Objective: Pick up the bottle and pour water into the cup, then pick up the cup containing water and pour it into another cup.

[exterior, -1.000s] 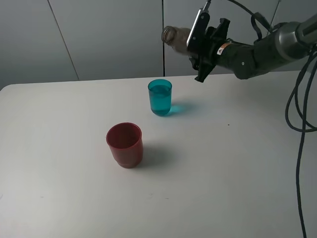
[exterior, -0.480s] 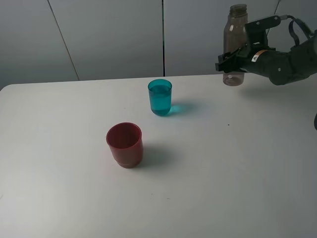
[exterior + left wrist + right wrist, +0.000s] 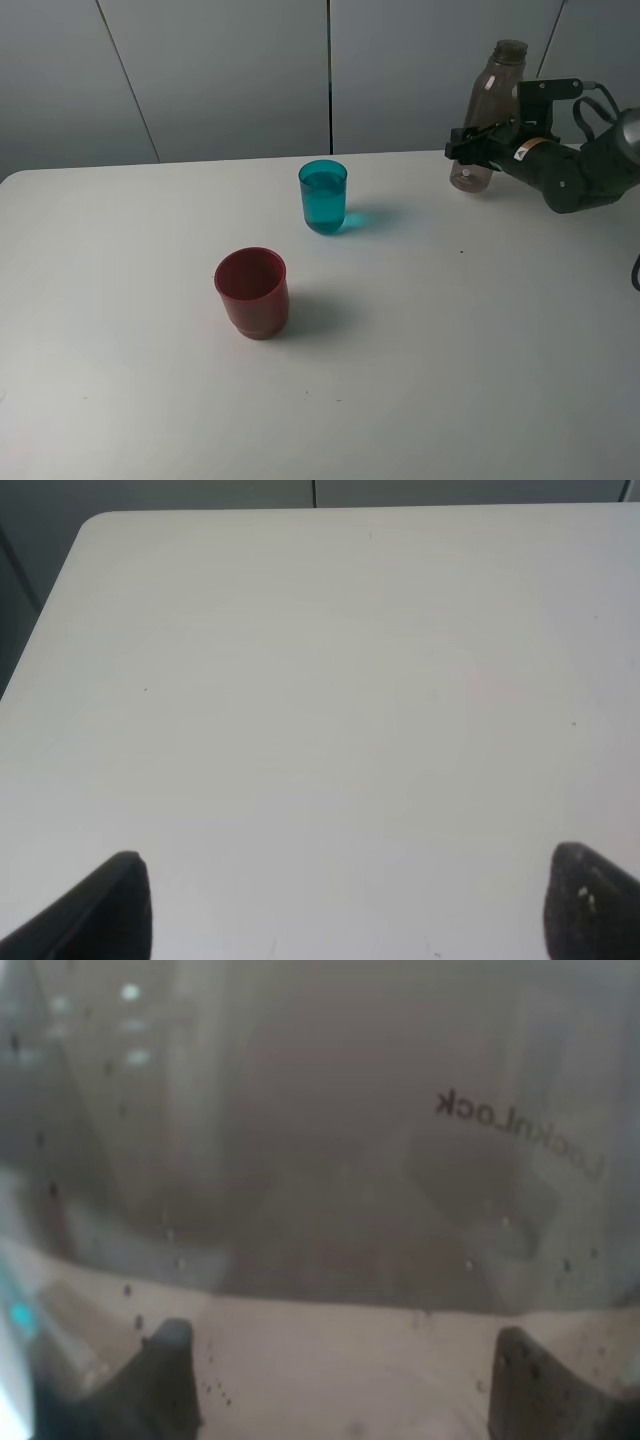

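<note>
We see our right gripper (image 3: 468, 140) clamped tight on the bottle (image 3: 490, 95), which sits lower than half a second ago and now leans, over the table (image 3: 450, 350) at its far right. The cup (image 3: 323, 197) holds water, unmoved. Our left gripper (image 3: 345, 910) gapes empty.

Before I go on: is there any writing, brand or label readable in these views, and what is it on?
"LocknLock": printed on the wall of the bottle, upside down in the right wrist view.
Small sticker on the right arm: too small to read.
Teal cup and red cup: no text visible.
</note>
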Motion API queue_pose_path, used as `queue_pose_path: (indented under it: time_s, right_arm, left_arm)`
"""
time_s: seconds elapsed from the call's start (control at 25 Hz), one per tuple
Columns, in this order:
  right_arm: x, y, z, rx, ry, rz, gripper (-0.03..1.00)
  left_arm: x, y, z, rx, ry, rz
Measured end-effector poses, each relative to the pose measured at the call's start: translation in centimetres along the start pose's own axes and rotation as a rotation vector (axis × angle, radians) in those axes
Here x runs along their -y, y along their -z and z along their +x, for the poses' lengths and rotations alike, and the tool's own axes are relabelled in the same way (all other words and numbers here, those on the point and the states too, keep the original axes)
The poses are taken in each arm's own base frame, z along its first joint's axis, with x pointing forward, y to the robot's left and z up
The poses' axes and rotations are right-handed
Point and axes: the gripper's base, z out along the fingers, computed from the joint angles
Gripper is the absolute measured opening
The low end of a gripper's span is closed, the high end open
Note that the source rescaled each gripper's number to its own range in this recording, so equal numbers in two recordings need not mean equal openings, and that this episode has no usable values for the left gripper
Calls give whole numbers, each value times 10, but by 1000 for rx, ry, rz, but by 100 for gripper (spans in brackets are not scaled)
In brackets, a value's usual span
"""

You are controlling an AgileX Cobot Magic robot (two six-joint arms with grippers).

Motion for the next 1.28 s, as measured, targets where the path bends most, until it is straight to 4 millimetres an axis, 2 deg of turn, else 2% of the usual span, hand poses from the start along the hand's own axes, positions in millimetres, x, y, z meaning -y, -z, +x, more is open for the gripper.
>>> queue_pose_path:
  time_s: [0.4, 0.8, 0.84, 0.88, 0.96, 1.04, 1.08, 1.16, 1.28]
  right_arm:
    - [0, -7, 17, -1, 82, -9, 2]
    - [0, -7, 17, -14, 92, -12, 2]
    - [0, -7, 18, -17, 92, -12, 5]
    - [0, -7, 19, -29, 92, -10, 18]
    - [0, -7, 21, -56, 84, -9, 57]
    - [0, -7, 24, -82, 67, -10, 88]
    - [0, -7, 24, -95, 62, -11, 95]
    - [0, -6, 23, -121, 57, -9, 99]
    - [-1, 2, 20, -143, 62, -11, 99]
  left_arm:
    - [0, 0, 0, 0, 0, 0]
    - [0, 0, 0, 0, 0, 0]
    - [0, 0, 0, 0, 0, 0]
    - [0, 0, 0, 0, 0, 0]
    - [0, 0, 0, 0, 0, 0]
    - [0, 0, 0, 0, 0, 0]
    - [0, 0, 0, 0, 0, 0]
    - [0, 0, 0, 0, 0, 0]
    - [0, 0, 0, 0, 0, 0]
